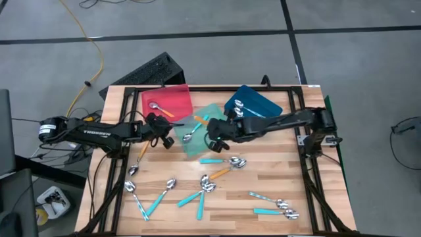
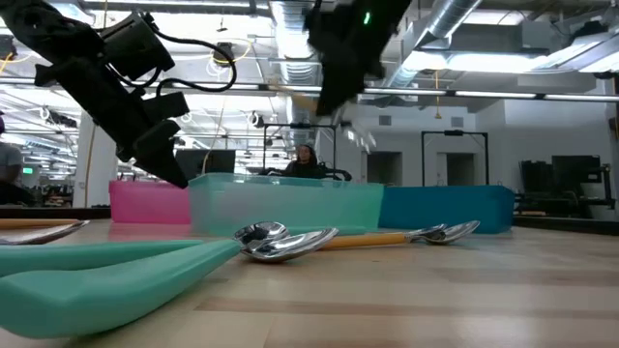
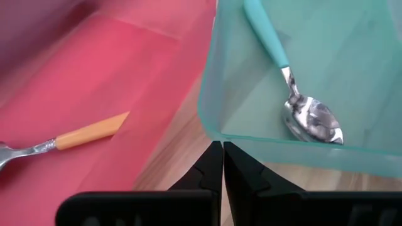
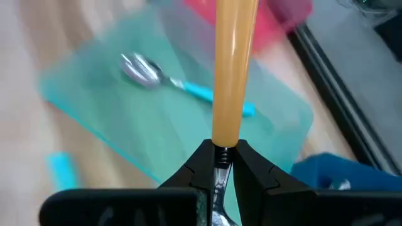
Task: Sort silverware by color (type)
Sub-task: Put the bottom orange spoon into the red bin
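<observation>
My right gripper hangs over the teal tray, shut on an orange-handled spoon. One teal-handled spoon lies in that tray. The red tray holds another orange-handled spoon, and the blue tray holds two spoons. My left gripper is shut and empty, low over the wood between the red and teal trays, close to the teal tray's wall. Several more spoons lie on the table's near half. My right gripper pinches the spoon at its thin metal neck, just where the orange handle begins. The fingers slant down from the table's right side and lie along the spoon. The handle sticks out ahead past the fingertips, and the spoon is lifted clear above the teal tray.
The three trays stand side by side along the far half of the wooden table. A black keyboard-like thing lies behind the red tray. A black frame rail runs along the table's right side. A person sits far off in the room.
</observation>
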Robot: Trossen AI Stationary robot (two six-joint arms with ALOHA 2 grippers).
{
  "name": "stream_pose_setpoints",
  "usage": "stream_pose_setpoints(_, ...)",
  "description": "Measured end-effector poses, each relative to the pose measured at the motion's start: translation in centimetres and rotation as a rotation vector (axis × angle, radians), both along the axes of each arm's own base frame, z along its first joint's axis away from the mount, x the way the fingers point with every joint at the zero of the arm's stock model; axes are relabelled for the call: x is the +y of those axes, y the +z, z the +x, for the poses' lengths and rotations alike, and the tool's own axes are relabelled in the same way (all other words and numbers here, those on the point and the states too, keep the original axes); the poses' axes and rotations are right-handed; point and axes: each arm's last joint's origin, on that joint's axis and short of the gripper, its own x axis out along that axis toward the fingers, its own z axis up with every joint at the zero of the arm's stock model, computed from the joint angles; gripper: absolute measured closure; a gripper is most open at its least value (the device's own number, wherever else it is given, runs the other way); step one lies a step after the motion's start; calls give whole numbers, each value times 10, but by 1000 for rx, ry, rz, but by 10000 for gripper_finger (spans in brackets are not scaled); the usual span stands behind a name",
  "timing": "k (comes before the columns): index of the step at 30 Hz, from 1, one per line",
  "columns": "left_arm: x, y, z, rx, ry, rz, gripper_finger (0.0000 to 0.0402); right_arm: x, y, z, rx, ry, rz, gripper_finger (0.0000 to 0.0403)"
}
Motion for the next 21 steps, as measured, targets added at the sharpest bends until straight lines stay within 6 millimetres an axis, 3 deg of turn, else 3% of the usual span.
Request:
stream_pose_setpoints(3,0,0,0,-3,-10,-11,401,-6,-22,7,72,-17,-1,342)
stream_pose_setpoints(8,-1,0,0,-4,-17,-17,401,-14,-37,14,96,-78,-83,342)
stream_pose_setpoints(21,-1,0,0,2,-28,-9,401,-16,-36,20,49,-90,-123,342)
